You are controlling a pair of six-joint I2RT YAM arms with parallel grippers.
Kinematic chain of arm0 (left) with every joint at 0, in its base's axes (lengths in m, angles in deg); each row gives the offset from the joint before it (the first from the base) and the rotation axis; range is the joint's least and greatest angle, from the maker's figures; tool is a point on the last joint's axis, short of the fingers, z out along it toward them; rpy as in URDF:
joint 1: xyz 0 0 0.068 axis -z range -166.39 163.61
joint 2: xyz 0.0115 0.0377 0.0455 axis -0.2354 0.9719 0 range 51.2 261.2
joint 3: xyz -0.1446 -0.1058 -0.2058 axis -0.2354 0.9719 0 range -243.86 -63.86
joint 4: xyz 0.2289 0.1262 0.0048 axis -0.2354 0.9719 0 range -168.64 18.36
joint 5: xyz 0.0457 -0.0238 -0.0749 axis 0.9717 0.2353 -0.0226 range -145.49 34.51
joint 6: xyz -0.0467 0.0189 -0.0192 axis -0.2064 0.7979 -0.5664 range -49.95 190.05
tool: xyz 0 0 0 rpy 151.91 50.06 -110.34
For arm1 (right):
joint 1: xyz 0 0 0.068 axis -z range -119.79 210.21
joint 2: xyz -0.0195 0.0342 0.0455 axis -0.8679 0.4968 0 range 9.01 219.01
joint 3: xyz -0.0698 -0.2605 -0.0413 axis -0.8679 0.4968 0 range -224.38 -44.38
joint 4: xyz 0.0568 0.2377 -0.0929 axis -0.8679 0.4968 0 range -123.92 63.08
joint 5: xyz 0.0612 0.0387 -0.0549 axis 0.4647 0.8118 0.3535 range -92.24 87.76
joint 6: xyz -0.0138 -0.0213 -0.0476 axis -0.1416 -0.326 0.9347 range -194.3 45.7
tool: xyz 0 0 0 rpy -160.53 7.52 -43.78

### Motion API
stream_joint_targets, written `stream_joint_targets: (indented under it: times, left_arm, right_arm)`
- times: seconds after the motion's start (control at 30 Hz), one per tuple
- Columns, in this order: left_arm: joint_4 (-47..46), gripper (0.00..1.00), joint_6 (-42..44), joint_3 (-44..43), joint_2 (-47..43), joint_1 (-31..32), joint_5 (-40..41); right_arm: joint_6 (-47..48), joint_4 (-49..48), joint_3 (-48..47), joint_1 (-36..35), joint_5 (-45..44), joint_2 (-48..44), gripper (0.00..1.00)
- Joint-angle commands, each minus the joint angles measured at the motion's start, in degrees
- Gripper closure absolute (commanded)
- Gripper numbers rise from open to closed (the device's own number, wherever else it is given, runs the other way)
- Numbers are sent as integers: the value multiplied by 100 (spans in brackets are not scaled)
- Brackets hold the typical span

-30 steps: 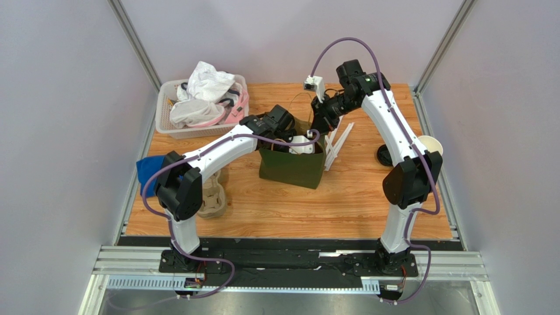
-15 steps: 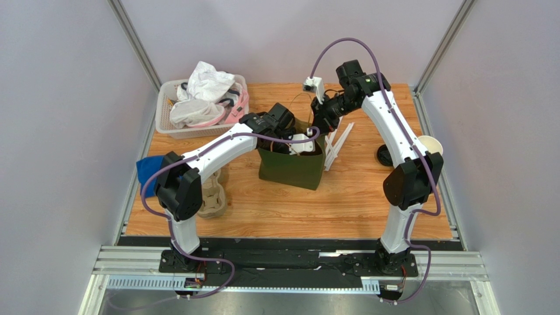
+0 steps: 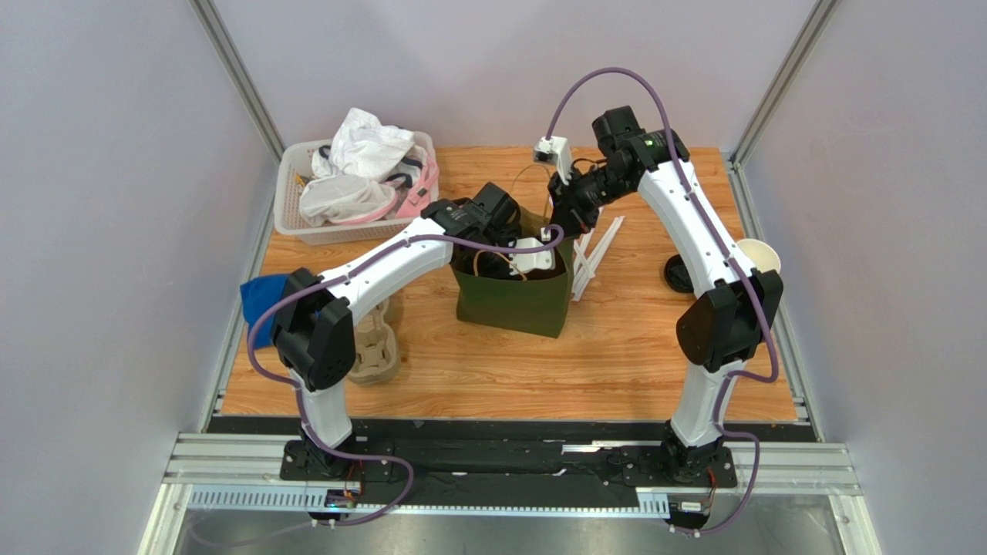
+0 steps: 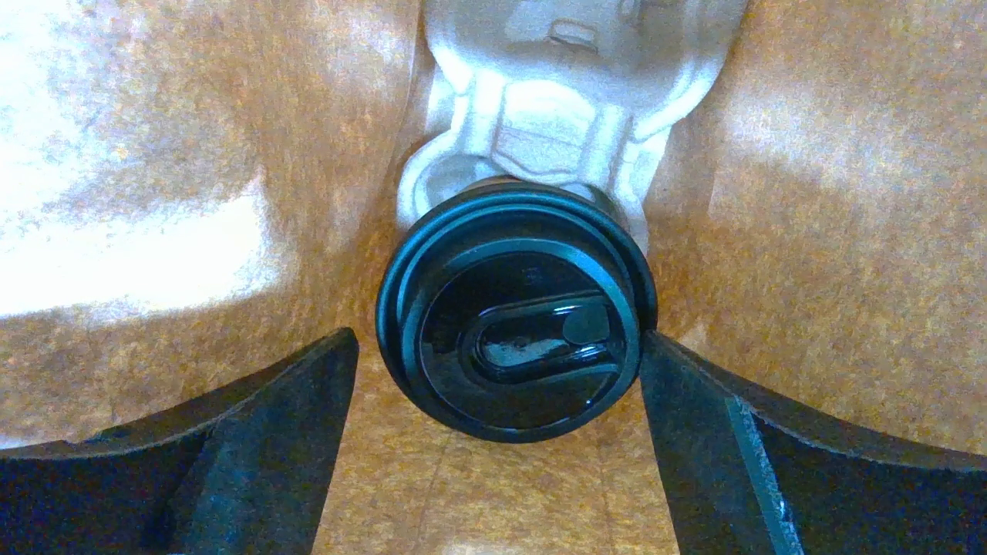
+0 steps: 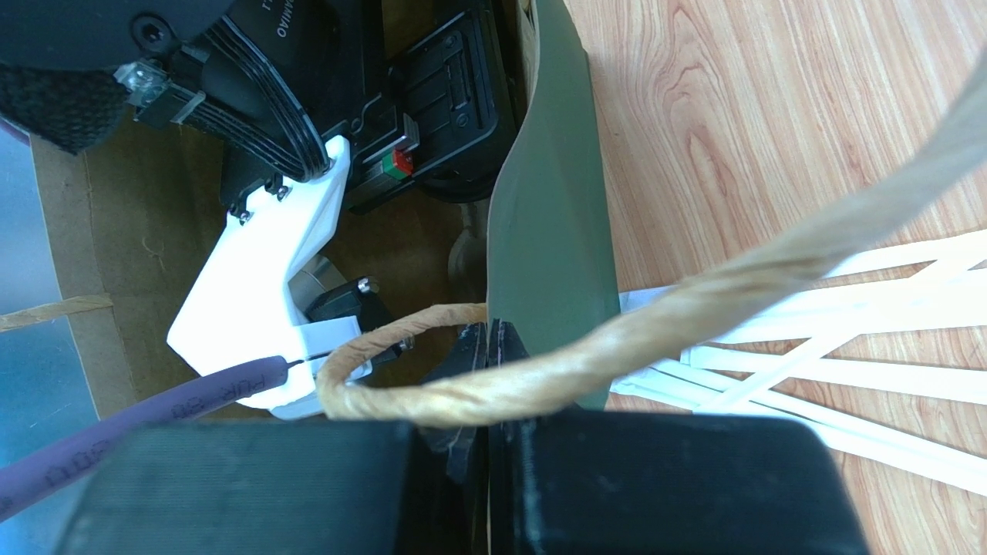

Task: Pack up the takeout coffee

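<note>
Takeout coffee (image 4: pixel 517 330) stands in the bag (image 5: pixel 550 231), long axis vertical, lid up; our left end effector (image 4: pixel 496 342) straddles it released, right end effector (image 5: pixel 488 347) clenched on the bag rim.

This is a robotics lab test cell rather than a home or a shop. Plain pale panels (image 3: pixel 104 208) close in a small wood-topped desk (image 3: pixel 649 347) on three sides, framed by bare aluminium posts (image 3: pixel 238 75). The left arm (image 3: pixel 377 264) and right arm (image 3: pixel 695 231) are bolted to a slotted metal rail (image 3: pixel 510 468) at the near edge, with purple cables (image 3: pixel 608 69) looping from them.
</note>
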Motion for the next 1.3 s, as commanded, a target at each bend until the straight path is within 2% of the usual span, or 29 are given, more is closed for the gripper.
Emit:
stream_joint_targets:
  times: [0.0,0.37,0.63,1.27]
  left_arm:
    - [42,1,-37,-239,-363,14,-112]
    - [-72,1,-108,-212,-714,67,-120]
    - [200,1,-160,-476,-925,76,-392]
    - [-81,1,-924,-722,-1945,-30,-674]
  right_arm:
    - [148,274,114,-66,-195,-170,100]
    - [157,115,114,-66,-319,-232,100]
    - [175,28,228,-84,-336,-355,100]
    - [263,-113,465,-251,-187,-513,100]
